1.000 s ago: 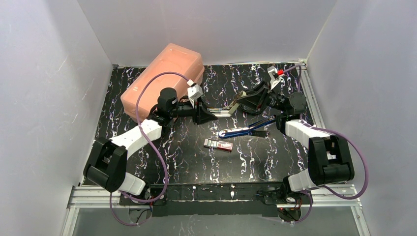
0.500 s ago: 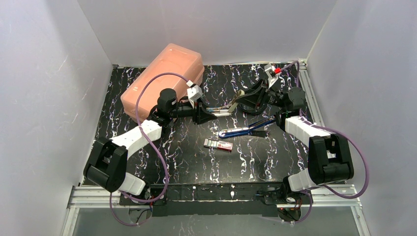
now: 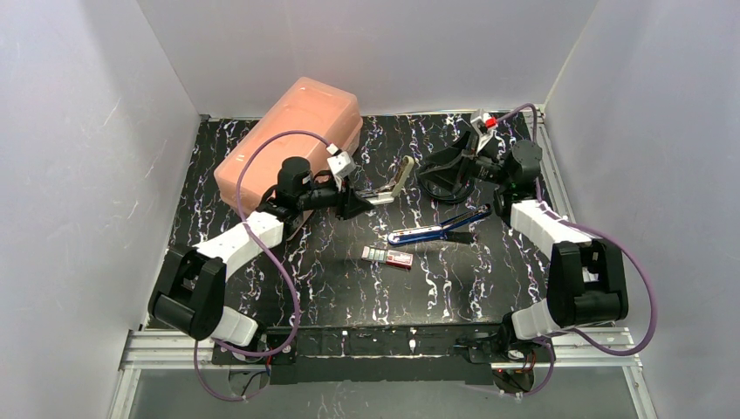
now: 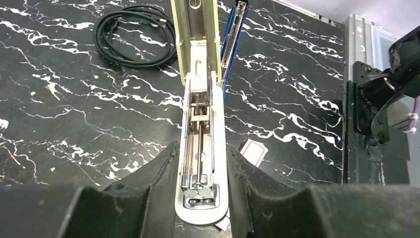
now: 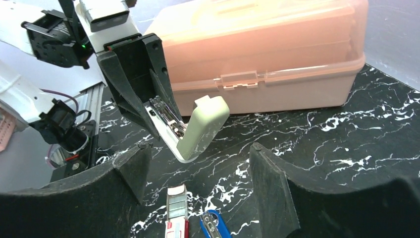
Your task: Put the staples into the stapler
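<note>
stapler (image 4: 200, 148) now sits with its pale green lid swung up: the right fingers (image 5: 270, 183) have let go and drawn back, spread wide, while the left fingers (image 4: 156, 178) stay clenched on its base. staples box (image 3: 387, 256) lies untouched on the worktop (image 3: 332, 288), nearer the arms' bases; the bared rail looks ready for loading.

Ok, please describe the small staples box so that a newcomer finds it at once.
On the black marbled table, look near the middle, toward the arms from the big salmon-pink case. Just on the arms' side of the long blue bar lies the staples box. It is the smallest thing there: flat, pink-red, with a grey tray slid out at one end.
</note>
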Motion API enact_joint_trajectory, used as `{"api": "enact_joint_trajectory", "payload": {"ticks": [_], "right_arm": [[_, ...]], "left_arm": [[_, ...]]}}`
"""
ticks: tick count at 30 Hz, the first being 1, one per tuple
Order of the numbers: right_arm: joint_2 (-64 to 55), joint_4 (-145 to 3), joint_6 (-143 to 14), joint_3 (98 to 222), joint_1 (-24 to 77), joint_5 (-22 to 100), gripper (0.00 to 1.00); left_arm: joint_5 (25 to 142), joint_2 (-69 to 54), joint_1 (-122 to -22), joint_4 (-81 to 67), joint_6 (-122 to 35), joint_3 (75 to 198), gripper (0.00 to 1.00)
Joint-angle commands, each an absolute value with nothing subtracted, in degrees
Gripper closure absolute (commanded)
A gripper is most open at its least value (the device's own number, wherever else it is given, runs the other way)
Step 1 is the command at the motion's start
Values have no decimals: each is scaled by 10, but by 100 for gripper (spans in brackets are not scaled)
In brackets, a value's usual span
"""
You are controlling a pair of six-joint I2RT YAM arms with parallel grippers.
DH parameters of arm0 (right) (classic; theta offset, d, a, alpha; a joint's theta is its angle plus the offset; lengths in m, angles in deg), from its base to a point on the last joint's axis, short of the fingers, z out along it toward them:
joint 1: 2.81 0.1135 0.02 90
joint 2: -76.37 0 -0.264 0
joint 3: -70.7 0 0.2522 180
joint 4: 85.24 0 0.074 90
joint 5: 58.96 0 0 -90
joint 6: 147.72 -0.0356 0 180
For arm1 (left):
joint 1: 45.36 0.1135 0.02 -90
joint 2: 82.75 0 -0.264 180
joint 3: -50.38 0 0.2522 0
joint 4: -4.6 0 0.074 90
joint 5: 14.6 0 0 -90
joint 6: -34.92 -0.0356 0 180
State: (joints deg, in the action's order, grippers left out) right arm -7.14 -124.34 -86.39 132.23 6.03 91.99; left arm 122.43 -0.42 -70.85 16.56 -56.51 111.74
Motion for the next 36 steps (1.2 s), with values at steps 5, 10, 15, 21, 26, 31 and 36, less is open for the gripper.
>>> {"api": "enact_joint_trajectory", "payload": {"ticks": [5,10,15,21,26,31,36], "right_arm": [[-33,-1019,-690,1379,58,899,20],[-23,-915,-616,1398,55,885,20],[-10,-900,-613,1394,33,904,21],[0,-892,-609,1381,14,916,22],[0,-888,-604,1375,9,920,22],[-5,-881,-598,1374,8,922,23],[-5,-879,-596,1372,8,921,22]], "left_arm": [[1175,-4,-720,150,-614,1125,100],[1112,50,-759,141,-669,1146,100],[1064,121,-788,144,-693,1192,100],[1050,202,-799,148,-706,1252,100],[1047,252,-800,150,-715,1283,100],[1048,278,-801,159,-732,1286,100],[1045,290,-803,164,-749,1282,100]]}}
